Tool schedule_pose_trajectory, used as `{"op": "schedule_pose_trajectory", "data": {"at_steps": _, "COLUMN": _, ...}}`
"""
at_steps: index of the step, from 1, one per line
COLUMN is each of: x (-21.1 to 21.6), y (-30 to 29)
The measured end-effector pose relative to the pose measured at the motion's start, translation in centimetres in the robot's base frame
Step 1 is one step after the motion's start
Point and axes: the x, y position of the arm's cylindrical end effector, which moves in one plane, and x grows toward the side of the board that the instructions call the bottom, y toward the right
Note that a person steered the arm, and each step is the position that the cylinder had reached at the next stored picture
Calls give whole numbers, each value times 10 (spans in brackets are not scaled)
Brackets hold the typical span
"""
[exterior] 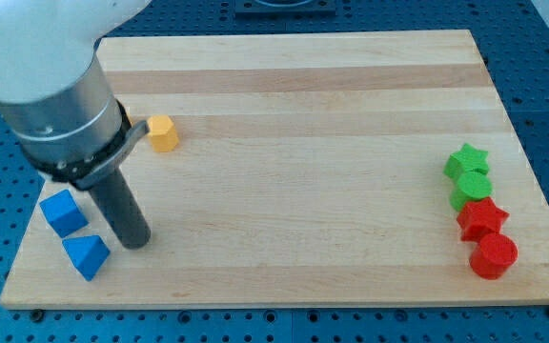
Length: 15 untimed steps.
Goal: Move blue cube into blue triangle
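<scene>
**Tip beside the two blue blocks**

No pincer on this arm, only a dark rod. My tip (137, 240) down on the wooden desk (294, 171), just right of the blue cube (63, 211) and the blue triangle (86, 255). Cube just above the triangle, close, near the view's bottom left. Yellow block (163, 132) higher up. Green star (466, 160), green block (471, 191), red star (482, 218), red cylinder (493, 255) stacked in a column at the view's right.
</scene>
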Motion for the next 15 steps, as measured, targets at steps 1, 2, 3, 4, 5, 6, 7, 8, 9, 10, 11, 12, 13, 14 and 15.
{"op": "schedule_pose_trajectory", "data": {"at_steps": 1, "x": 15, "y": -15}}
{"op": "schedule_pose_trajectory", "data": {"at_steps": 2, "x": 10, "y": -29}}
{"op": "schedule_pose_trajectory", "data": {"at_steps": 3, "x": 6, "y": -29}}
{"op": "schedule_pose_trajectory", "data": {"at_steps": 4, "x": -3, "y": -15}}
{"op": "schedule_pose_trajectory", "data": {"at_steps": 5, "x": -56, "y": -14}}
{"op": "schedule_pose_trajectory", "data": {"at_steps": 6, "x": -101, "y": -28}}
{"op": "schedule_pose_trajectory", "data": {"at_steps": 7, "x": -103, "y": -68}}
{"op": "schedule_pose_trajectory", "data": {"at_steps": 8, "x": -101, "y": -97}}
{"op": "schedule_pose_trajectory", "data": {"at_steps": 9, "x": -91, "y": -95}}
{"op": "schedule_pose_trajectory", "data": {"at_steps": 10, "x": -78, "y": -86}}
{"op": "schedule_pose_trajectory", "data": {"at_steps": 11, "x": -65, "y": -85}}
{"op": "schedule_pose_trajectory", "data": {"at_steps": 12, "x": -51, "y": -85}}
{"op": "schedule_pose_trajectory", "data": {"at_steps": 13, "x": -43, "y": -85}}
{"op": "schedule_pose_trajectory", "data": {"at_steps": 14, "x": -37, "y": -85}}
{"op": "schedule_pose_trajectory", "data": {"at_steps": 15, "x": -34, "y": -85}}
